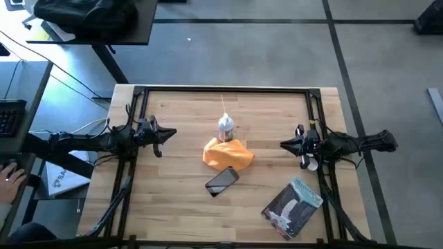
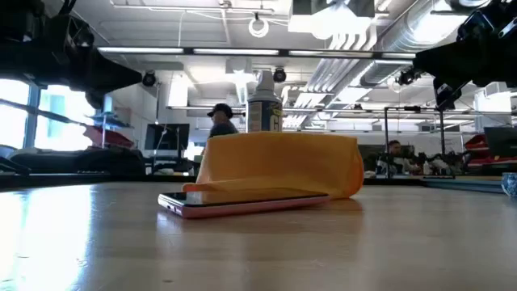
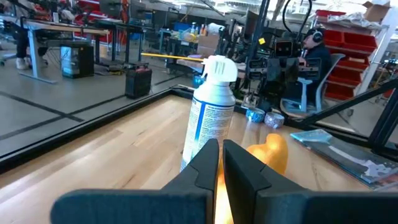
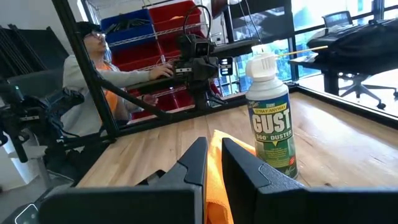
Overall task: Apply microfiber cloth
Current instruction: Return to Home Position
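The orange-yellow microfiber cloth [image 1: 228, 155] lies bunched in a hump on the wooden table's middle [image 2: 279, 162]. Nothing touches it. A black phone [image 1: 222, 181] lies flat just nearer than the cloth, and a white duster spray can [image 1: 225, 127] stands upright just beyond it. My left gripper [image 1: 173, 133] hovers left of the can and points at it, with its fingers [image 3: 221, 155] shut to a thin slit. My right gripper [image 1: 282, 145] hovers right of the cloth and points at it, its fingers [image 4: 214, 158] likewise close together. Neither holds anything.
A grey-blue printed packet [image 1: 293, 206] lies near the table's front right corner. A black frame [image 1: 221, 90] runs along the table's far edge and sides. A person's hand [image 1: 10, 181] rests at a desk left of the table, and seated people show beyond the table [image 4: 93, 68].
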